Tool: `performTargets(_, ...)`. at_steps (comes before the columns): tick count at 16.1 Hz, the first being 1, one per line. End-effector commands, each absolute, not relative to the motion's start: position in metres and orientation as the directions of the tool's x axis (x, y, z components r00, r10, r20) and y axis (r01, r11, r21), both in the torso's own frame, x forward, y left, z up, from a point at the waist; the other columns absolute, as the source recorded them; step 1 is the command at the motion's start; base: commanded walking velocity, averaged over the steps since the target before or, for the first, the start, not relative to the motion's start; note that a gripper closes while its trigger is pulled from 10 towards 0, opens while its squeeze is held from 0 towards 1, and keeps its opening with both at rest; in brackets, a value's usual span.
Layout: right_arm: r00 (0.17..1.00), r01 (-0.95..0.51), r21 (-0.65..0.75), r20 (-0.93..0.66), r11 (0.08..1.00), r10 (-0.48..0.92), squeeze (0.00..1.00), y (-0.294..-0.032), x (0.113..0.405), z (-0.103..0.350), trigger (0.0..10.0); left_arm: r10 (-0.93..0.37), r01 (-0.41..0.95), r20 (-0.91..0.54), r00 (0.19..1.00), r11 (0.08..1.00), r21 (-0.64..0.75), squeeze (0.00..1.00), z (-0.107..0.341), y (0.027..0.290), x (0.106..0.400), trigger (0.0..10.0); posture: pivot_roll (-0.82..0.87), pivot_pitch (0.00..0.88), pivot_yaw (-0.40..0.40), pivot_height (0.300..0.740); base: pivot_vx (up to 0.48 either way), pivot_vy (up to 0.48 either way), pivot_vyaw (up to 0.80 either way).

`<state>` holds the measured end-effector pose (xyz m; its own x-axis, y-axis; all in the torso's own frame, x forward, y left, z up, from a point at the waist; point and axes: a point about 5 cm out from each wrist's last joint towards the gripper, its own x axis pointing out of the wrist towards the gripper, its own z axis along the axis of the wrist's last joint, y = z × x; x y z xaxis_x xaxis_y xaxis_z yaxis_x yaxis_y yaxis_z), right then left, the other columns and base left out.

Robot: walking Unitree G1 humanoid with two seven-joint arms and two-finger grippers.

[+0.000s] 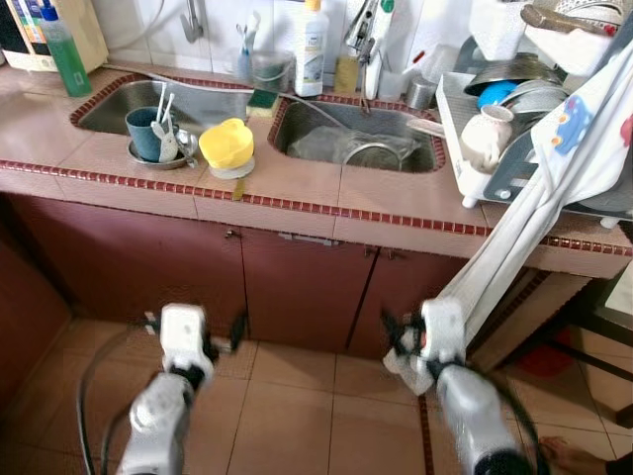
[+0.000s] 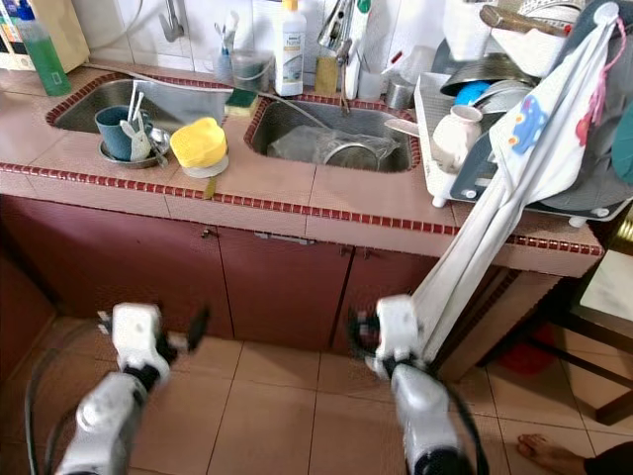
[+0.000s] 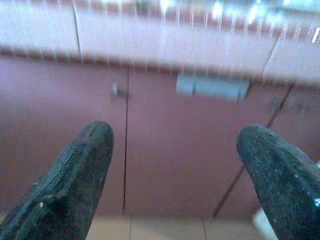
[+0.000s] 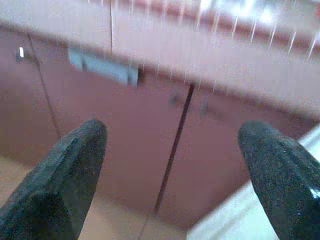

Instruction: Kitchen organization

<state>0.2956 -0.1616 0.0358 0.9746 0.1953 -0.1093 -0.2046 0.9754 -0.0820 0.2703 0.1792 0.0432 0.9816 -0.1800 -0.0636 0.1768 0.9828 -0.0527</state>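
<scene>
Facing the cabinet doors (image 1: 297, 287) below the long countertop (image 1: 386, 203), left gripper (image 3: 175, 165) and right gripper (image 4: 175, 165) hang wide open, empty.

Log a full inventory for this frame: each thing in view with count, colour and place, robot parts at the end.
Sink basins: two, steel, set in the tiled counter.
Cup: one, dark teal, at the front edge of the left basin, utensils standing in it.
Yellow lid: one, yellow, beside the cup.
Green bottle: one, green, far left of the counter.
White bottle: one, white, behind the basins.
Dish rack: one, white, right of the counter, holding bowls and a white jug.
Cloth: one, white with coloured prints, hanging from the rack toward the floor.
Cabinet doors: dark red, below the counter.
Left end effector: open, facing the doors.
Right end effector: open, beside the cloth.
</scene>
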Motion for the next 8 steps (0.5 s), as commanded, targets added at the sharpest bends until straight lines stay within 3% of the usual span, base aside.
performTargets(1,0.979,-0.203,-0.098,-0.05,0.974,0.199,0.0,-0.162,0.299,0.047,10.0,-0.219,0.217,-0.034,0.975,0.974,-0.062,0.0,0.053,0.17,0.267,10.0,0.01,0.0,-0.075,0.74,0.0,0.0,0.0)
performTargets(3,0.977,-0.212,-0.048,0.011,0.976,0.213,0.0,-0.155,0.299,0.059,10.0,-0.264,0.261,-0.042,0.964,0.963,-0.059,0.0,0.058,0.161,0.262,10.0,0.01,0.0,-0.077,0.74,0.0,0.0,0.0)
performTargets(5,0.966,-0.25,-0.085,0.036,0.964,0.254,0.0,-0.146,0.298,0.065,10.0,-0.248,0.243,-0.07,0.966,0.967,-0.081,0.0,0.055,0.16,0.26,10.0,0.01,0.0,-0.075,0.74,0.0,0.0,0.0)
performTargets(8,0.963,-0.265,-0.077,0.036,0.961,0.268,0.0,-0.14,0.296,0.067,10.0,-0.267,0.261,-0.087,0.96,0.962,-0.079,0.0,0.058,0.156,0.257,10.0,0.02,0.0,-0.08,0.74,0.0,0.349,0.0)
